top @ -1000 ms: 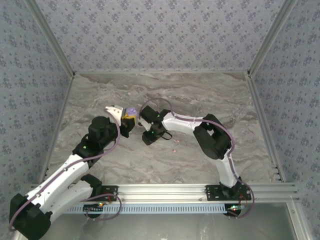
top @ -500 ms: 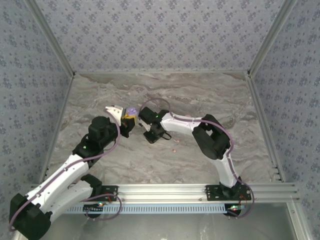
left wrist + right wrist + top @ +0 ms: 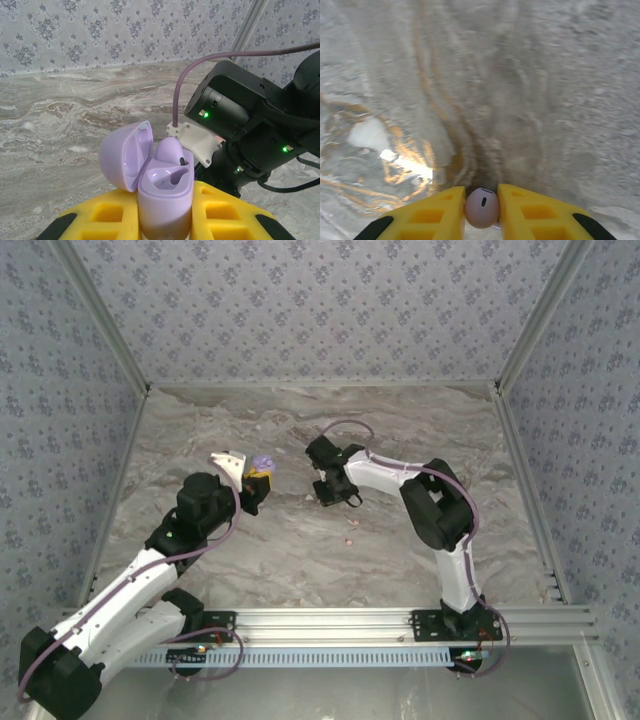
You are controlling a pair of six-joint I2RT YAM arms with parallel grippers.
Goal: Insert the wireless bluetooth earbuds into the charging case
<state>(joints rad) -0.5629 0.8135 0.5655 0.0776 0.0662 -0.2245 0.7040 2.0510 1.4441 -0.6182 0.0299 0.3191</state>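
Observation:
My left gripper point(image 3: 165, 220) is shut on the lilac charging case point(image 3: 165, 197), held upright with its lid point(image 3: 124, 162) swung open to the left. One lilac earbud point(image 3: 172, 149) sits in the case's far slot; the near slot is empty. From above, the case point(image 3: 262, 462) sits at the tip of the left gripper point(image 3: 252, 483). My right gripper point(image 3: 481, 206) is shut on a second lilac earbud point(image 3: 481, 207), pinched between its yellow fingers point(image 3: 432, 217) just above the marble table. In the top view the right gripper point(image 3: 337, 494) hangs to the right of the case, apart from it.
A tiny salmon-pink pellet point(image 3: 348, 539) lies on the marble table point(image 3: 250, 550) in front of the right gripper. The right arm's black wrist point(image 3: 240, 125) looms close behind the case. Patterned walls point(image 3: 320, 310) enclose the table on three sides.
The right gripper has swung right and toward the back, away from the case, still holding its earbud. The left arm and the case have stayed put.

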